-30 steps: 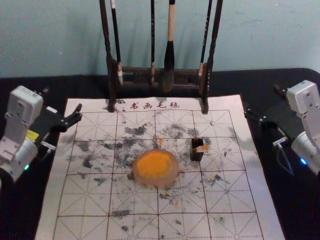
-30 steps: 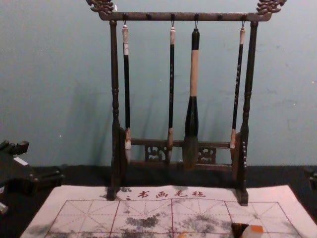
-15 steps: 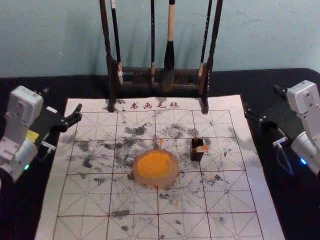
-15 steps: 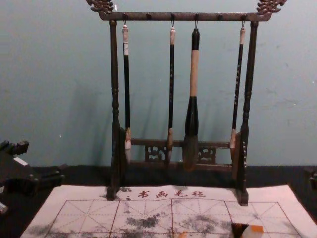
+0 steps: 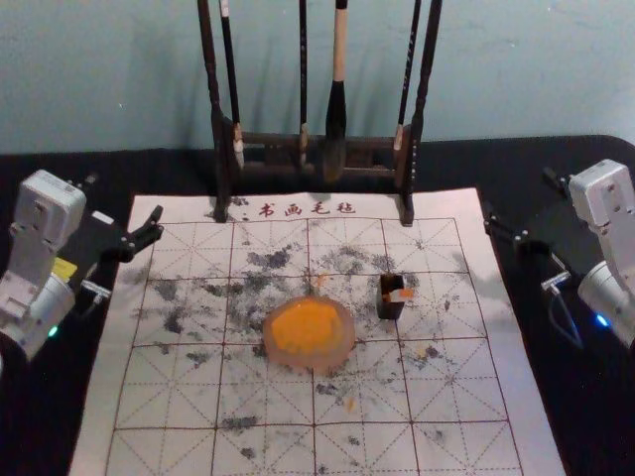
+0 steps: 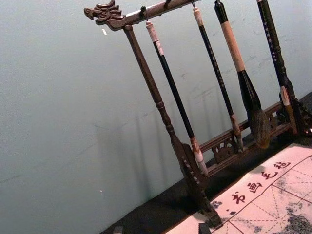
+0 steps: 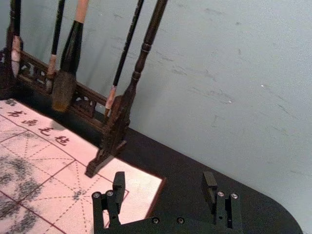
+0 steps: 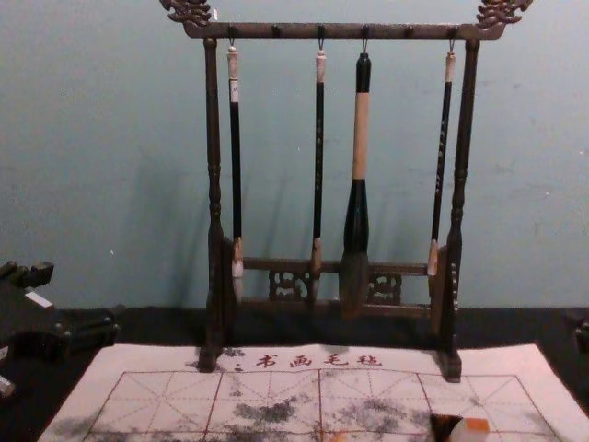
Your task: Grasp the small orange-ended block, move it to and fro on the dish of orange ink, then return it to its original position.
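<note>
Nothing has moved — head view shows orange dish (image 5: 319, 363).

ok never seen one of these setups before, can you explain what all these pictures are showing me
This is a robot with two arms, each ending in a grasping tool. One picture looks down from its head, one looks across from its chest, and one comes from each wrist.

A mat with a printed grid lies on the black table. On it are a dish of orange ink and, to the robot's right of that, a dark block with an orange end. Behind stands a rack with four brushes hanging.

Nothing is held: the left tool and right tool are both open, one at each side of the mat.
</note>
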You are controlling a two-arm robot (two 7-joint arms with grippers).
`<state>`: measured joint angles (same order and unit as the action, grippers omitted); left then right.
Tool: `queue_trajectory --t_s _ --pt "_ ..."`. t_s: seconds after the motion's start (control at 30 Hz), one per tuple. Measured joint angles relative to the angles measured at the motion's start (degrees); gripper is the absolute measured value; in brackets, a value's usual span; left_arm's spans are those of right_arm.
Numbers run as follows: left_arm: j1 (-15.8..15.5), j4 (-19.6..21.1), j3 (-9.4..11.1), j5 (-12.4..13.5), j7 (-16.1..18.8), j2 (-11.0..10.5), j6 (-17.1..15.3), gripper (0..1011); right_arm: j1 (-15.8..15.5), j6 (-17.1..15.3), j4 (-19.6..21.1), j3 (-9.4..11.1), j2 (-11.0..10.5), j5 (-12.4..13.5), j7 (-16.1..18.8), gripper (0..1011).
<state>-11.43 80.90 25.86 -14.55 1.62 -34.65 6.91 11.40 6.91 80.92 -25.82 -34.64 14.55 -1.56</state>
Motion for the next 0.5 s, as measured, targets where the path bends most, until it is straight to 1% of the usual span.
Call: queue_trajectory --t_s 0.1,0.17,0.23,0.27,0.3,0.33,0.37,0.4,0.47,0.5 --pt "0.0 0.0 0.0 0.0 0.0 0.0 0.0 1001 -0.44 0.65 0.71 0.24 -0.4 0.2 1.9 1002" --pt "0.0 0.0 0.0 0.0 0.0 0.0 0.0 1001 -1.03 2.25 1.71 0.52 -1.23 1.01 4.88 1002" --pt "0.0 0.0 0.0 0.0 0.0 0.0 0.0 1001 -1.36 3.35 2.27 0.63 -1.83 1.54 6.8 1002" --pt "0.0 0.0 0.0 0.0 0.0 0.0 0.0 1001 -1.68 4.39 2.77 0.67 -2.41 2.06 8.65 1000" --pt "0.0 0.0 0.0 0.0 0.0 0.0 0.0 1001 -1.68 4.39 2.77 0.67 -2.41 2.06 8.65 1002" --pt "0.0 0.0 0.0 0.0 0.0 0.0 0.0 1001 -2.04 5.88 3.24 0.65 -3.21 2.63 11.15 1002" --pt "0.0 0.0 0.0 0.0 0.0 0.0 0.0 1001 -2.16 6.51 3.41 0.62 -3.56 2.87 12.09 1002" --pt "0.0 0.0 0.0 0.0 0.0 0.0 0.0 1001 -2.45 8.29 3.81 0.35 -4.56 3.34 15.17 1002" --pt "0.0 0.0 0.0 0.0 0.0 0.0 0.0 1001 -2.62 9.69 4.01 0.13 -5.31 3.7 17.49 1000" --pt "0.0 0.0 0.0 0.0 0.0 0.0 0.0 1001 -2.74 11.04 4.14 -0.14 -6.09 4.16 20.17 1002"
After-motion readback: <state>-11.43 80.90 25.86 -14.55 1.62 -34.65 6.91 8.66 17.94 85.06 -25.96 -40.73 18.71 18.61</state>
